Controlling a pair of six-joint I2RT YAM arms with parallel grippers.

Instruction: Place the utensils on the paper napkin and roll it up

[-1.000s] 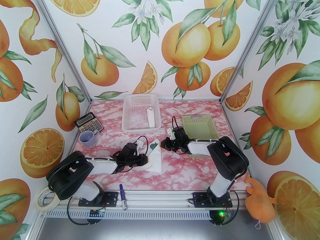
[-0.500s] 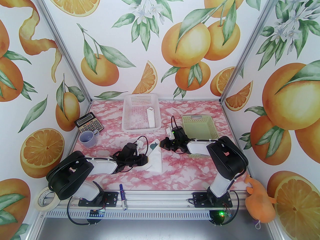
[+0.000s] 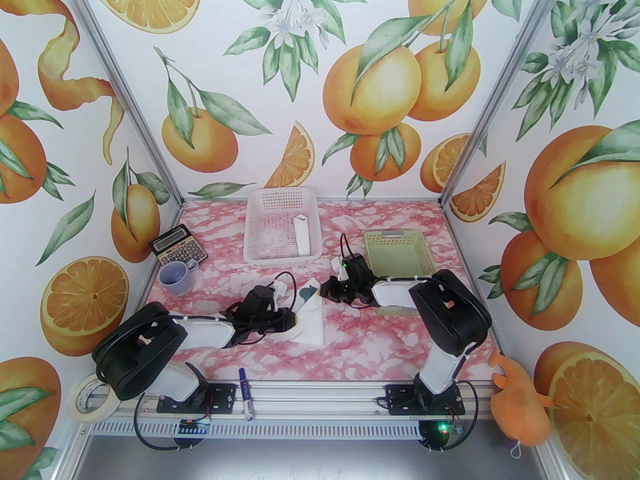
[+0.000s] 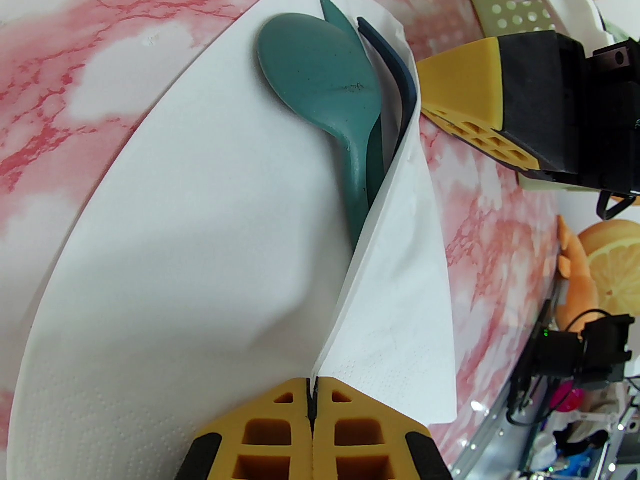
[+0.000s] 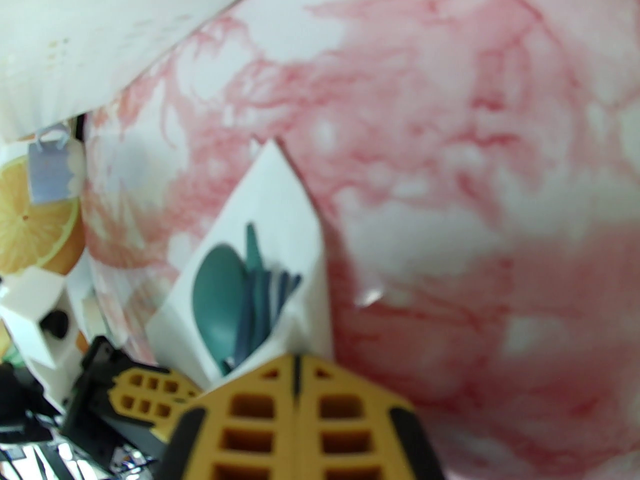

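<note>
The white paper napkin (image 3: 312, 318) lies mid-table, its right half folded up over the utensils (image 3: 307, 293). In the left wrist view a teal spoon (image 4: 320, 78) and darker pieces (image 4: 397, 88) stick out of the napkin (image 4: 190, 248) at its far end. My left gripper (image 3: 296, 324) (image 4: 312, 400) is shut on the raised fold at the near end. My right gripper (image 3: 324, 290) (image 5: 297, 365) is shut, its yellow tip against the napkin's edge beside the utensil heads (image 5: 235, 293). The handles are hidden under the paper.
A white mesh basket (image 3: 252, 233) holding a white roll (image 3: 302, 235) stands at the back, with a green basket (image 3: 395, 235) to its right. A calculator (image 3: 178, 250) and mug (image 3: 176, 275) sit left. A marker (image 3: 246, 398), tape roll (image 3: 92, 398) and orange plush (image 3: 520, 408) line the near edge.
My right arm has shifted a little left, its shut gripper staying at the napkin's far end. The left gripper and the napkin have stayed put.
</note>
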